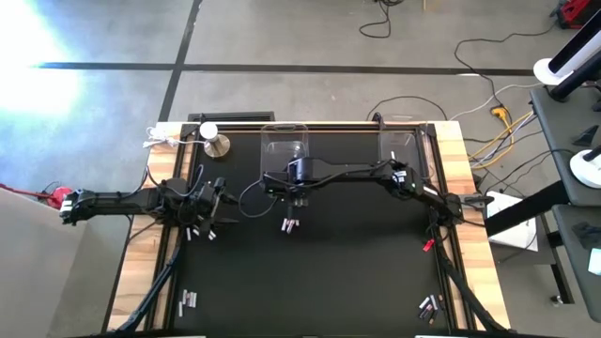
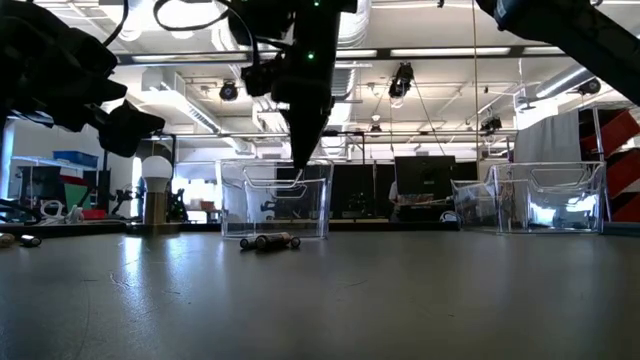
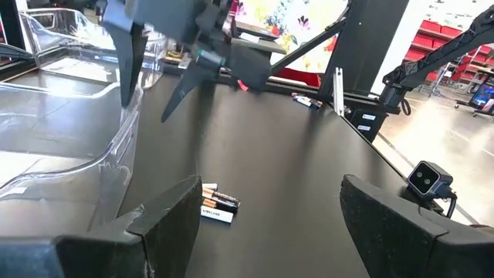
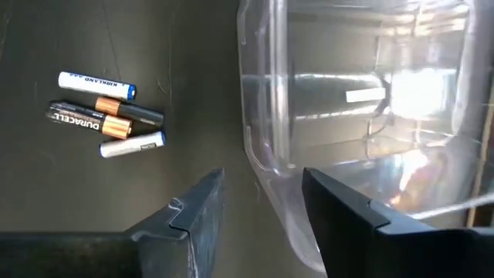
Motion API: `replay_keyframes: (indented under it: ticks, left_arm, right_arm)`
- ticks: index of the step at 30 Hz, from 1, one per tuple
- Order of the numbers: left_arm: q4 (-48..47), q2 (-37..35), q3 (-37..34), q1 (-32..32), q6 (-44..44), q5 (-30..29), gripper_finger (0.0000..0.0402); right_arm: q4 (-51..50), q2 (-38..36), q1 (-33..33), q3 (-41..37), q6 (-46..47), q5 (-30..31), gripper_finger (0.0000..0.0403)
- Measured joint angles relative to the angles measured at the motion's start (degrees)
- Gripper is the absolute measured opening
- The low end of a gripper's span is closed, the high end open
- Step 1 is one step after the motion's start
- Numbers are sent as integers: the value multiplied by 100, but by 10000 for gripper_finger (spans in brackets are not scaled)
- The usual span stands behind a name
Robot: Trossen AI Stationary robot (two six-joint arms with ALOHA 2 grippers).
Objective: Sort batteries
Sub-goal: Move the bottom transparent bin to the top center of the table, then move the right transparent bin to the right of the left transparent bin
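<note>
A small cluster of batteries [image 1: 289,223] lies on the black mat: two white cells and two dark copper-topped ones [image 4: 104,113], side by side. My right gripper [image 4: 262,205] hangs open above the mat, between this cluster and the near wall of a clear plastic bin [image 4: 363,100]; nothing sits between its fingers. In the low view the right gripper [image 2: 298,165] points down in front of that bin [image 2: 275,200], above the cells [image 2: 268,241]. My left gripper [image 3: 270,224] is open near the table's left side [image 1: 214,202], with a few more batteries [image 1: 202,231] lying close by.
A second clear bin [image 1: 399,145] stands at the far right of the mat. More batteries lie near the near-left corner [image 1: 188,300] and near-right corner [image 1: 427,305]. A round silver knob [image 1: 216,144] and a white object [image 1: 208,130] sit at the far left.
</note>
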Motion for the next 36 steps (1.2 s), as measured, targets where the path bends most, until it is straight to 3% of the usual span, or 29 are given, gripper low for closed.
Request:
replay_keyframes:
  ticks: [6,12,16,26,31,36]
  left_arm:
    - [0,0,0,0,1,0,284]
    - [-6,15,-2,0,-2,0,284]
    - [-9,40,-1,0,1,0,284]
    - [-2,85,-1,0,0,0,284]
    - [0,85,-2,0,-1,0,284]
    - [2,82,0,0,0,0,284]
  right_arm:
    - [-1383,-492,-247,-59,1628,671,187]
    - [-1229,-1623,-687,-796,2710,903,202]
    - [-1233,-2445,-971,-1743,3402,1373,211]
    - [-1221,-4444,-1511,-4696,5402,1330,215]
    - [-818,-5142,-1604,-5751,5798,1203,216]
    - [-275,-5492,-1676,-6523,5577,773,217]
